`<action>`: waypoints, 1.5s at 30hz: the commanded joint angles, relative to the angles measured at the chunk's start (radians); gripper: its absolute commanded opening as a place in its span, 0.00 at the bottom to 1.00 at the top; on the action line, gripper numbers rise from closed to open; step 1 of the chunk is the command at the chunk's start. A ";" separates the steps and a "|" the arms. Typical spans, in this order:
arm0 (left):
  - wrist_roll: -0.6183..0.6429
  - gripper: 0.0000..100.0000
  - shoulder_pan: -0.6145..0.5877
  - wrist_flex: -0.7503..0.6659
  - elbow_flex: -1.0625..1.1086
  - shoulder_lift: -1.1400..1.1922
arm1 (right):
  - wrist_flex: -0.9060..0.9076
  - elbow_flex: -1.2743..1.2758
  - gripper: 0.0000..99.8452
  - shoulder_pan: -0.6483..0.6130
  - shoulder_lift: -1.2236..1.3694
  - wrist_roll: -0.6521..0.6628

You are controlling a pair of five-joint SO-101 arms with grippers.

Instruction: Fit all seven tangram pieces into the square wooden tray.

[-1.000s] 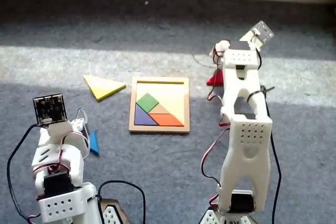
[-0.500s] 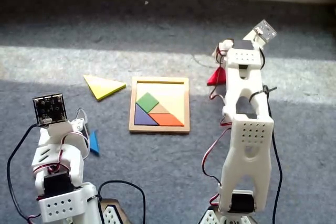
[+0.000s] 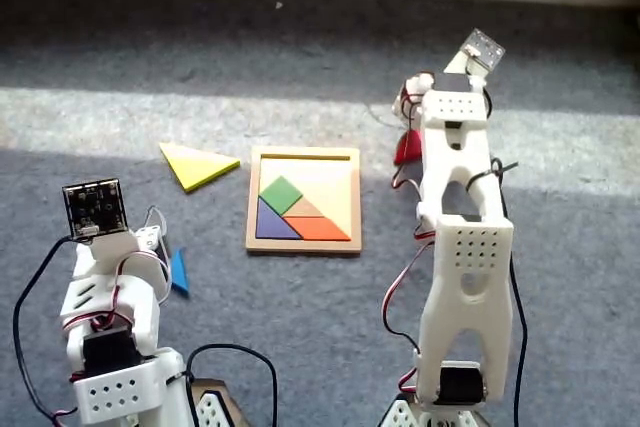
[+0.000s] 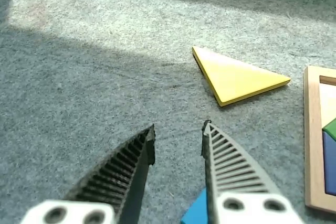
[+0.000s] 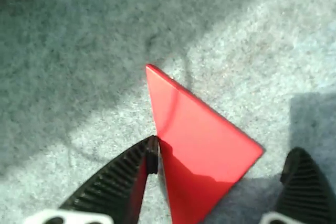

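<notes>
As it gapes, end effector (image 5: 224, 150) straddles red triangle (image 5: 189, 124).

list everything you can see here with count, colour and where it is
wooden tray: 1, light wood, middle of the carpet
green square: 1, green, inside the tray
purple-blue triangle: 1, purple-blue, inside the tray, corner nearest the left arm
orange piece: 1, orange, inside the tray, along the edge nearest the arms
yellow triangle: 1, yellow, on the carpet left of the tray, apart from it
blue piece: 1, blue, on the carpet beside the left arm, partly hidden
red triangle: 1, red, on the carpet right of the tray
carpet: 1, grey, under everything
left claw: 1, open, over bare carpet
right claw: 1, open, straddling the red triangle
</notes>
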 commanded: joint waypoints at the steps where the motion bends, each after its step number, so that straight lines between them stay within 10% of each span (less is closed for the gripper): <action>1: -0.009 0.17 0.019 -0.002 -0.007 -0.008 | 0.010 -0.047 0.37 -0.031 -0.010 0.032; 18: -0.009 0.17 0.019 -0.002 -0.007 -0.008 | 0.002 -0.104 0.27 -0.042 0.093 0.077; 45: -0.009 0.17 0.019 -0.002 -0.007 -0.008 | 0.593 -0.659 0.25 -0.022 0.156 0.207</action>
